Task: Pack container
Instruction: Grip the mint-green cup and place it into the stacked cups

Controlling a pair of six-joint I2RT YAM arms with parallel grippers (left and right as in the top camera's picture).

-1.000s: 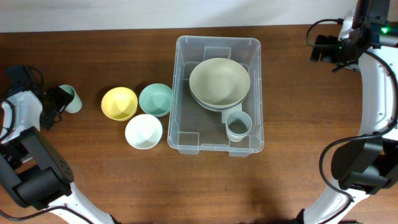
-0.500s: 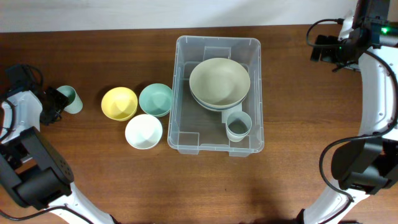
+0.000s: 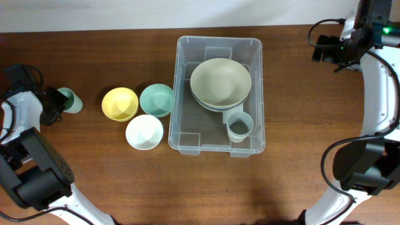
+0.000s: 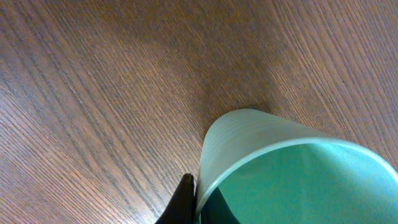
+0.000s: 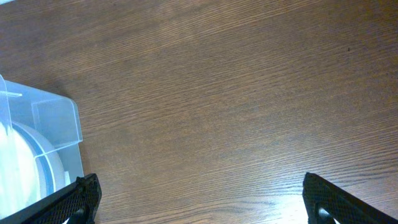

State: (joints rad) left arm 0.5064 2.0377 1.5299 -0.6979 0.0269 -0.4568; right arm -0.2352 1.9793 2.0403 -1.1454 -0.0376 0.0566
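The clear plastic container [image 3: 219, 41] stands mid-table with stacked pale bowls [image 3: 220, 81] and a grey-blue cup [image 3: 239, 126] inside. At the far left a mint-green cup [image 3: 69, 100] lies tilted on the wood. My left gripper [image 3: 56, 103] is shut on that cup's wall. In the left wrist view one dark finger [image 4: 184, 202] presses the outside of the mint-green cup [image 4: 280, 168] and the other is inside the rim. My right gripper [image 3: 325, 49] hovers open to the right of the container's far corner. In its own view the right gripper [image 5: 202, 199] holds nothing and a container corner [image 5: 56, 124] shows at the left.
Three small bowls sit left of the container: a yellow one [image 3: 120, 104], a green one [image 3: 156, 100] and a white one [image 3: 144, 132]. Bare wood lies between them and the mint-green cup. The table's far edge meets a white wall.
The left gripper's fingers have closed on the mint-green cup's wall, and the cup has stayed in about the same place. The right arm has not moved.
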